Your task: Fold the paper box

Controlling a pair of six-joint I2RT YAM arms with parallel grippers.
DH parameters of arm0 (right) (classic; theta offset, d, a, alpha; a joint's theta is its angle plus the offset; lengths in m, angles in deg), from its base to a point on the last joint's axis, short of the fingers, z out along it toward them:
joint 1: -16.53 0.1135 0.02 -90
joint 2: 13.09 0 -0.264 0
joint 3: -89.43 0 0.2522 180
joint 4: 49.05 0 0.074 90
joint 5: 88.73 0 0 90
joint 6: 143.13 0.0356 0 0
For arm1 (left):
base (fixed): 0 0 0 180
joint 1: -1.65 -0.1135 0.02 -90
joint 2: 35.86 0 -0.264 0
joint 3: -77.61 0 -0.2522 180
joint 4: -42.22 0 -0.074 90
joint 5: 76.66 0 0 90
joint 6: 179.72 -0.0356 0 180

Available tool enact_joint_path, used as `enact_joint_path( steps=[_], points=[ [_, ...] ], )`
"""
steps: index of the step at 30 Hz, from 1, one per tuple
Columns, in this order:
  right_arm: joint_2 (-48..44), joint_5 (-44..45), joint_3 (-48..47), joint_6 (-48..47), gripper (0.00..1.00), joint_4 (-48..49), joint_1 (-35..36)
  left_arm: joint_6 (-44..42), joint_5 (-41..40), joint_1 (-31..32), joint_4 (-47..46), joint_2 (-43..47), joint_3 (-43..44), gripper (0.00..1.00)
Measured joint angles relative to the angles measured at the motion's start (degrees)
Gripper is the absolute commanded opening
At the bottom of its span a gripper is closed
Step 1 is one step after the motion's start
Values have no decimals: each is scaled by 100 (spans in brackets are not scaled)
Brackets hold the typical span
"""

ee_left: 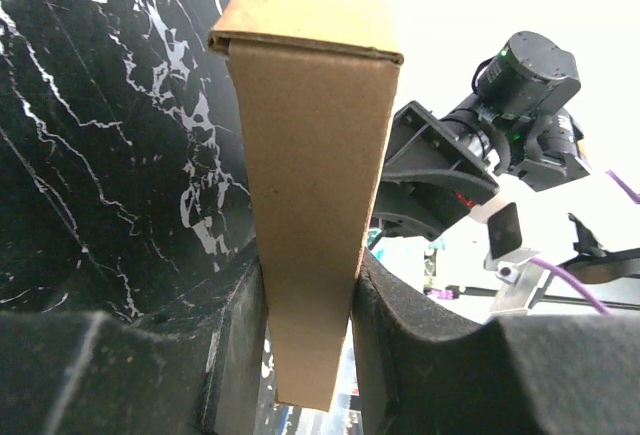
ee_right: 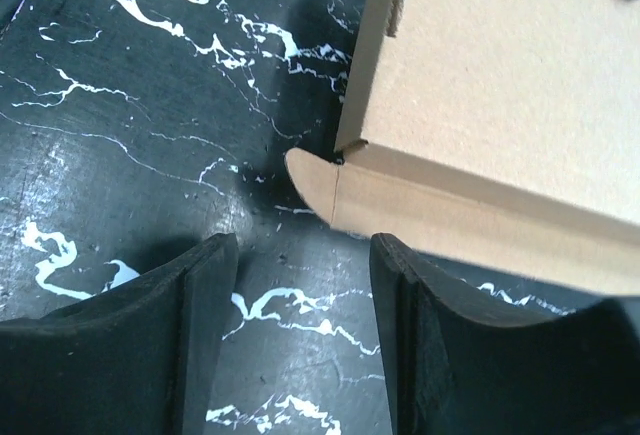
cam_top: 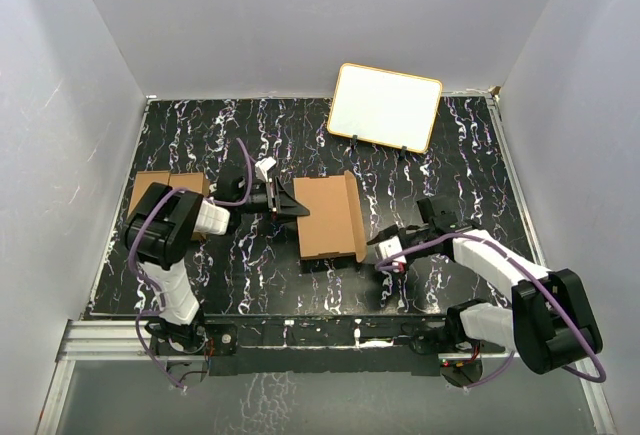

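The paper box (cam_top: 328,217) is a brown cardboard carton held up above mid-table, its right side flap standing up. My left gripper (cam_top: 290,202) is shut on the box's left end; in the left wrist view the cardboard (ee_left: 310,155) is pinched between both pads (ee_left: 390,325). My right gripper (cam_top: 385,248) is open just off the box's near right corner. In the right wrist view the box (ee_right: 500,85) fills the upper right, and a small rounded tab (ee_right: 315,180) pokes out just ahead of the gripper (ee_right: 303,295). Only bare table shows between those fingers.
A white board with a yellow rim (cam_top: 385,107) leans on a stand at the back right. Brown cardboard cartons (cam_top: 150,190) lie at the left edge behind my left arm. The table (cam_top: 450,155) is black with white marbling, walled in white.
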Motion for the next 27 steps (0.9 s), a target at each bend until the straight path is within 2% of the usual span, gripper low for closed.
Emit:
enact_joint_path(
  steps=[7,15,27],
  points=[
    [-39,96,4,-308,54,127,264,693,269,-20,-601,-284,26,0],
    [-155,267,-44,-42,46,341,715,1285,511,-63,-1150,-542,44,0],
    [-205,13,-321,175,47,221,787,1423,525,-63,-1189,-568,125,0]
  ],
)
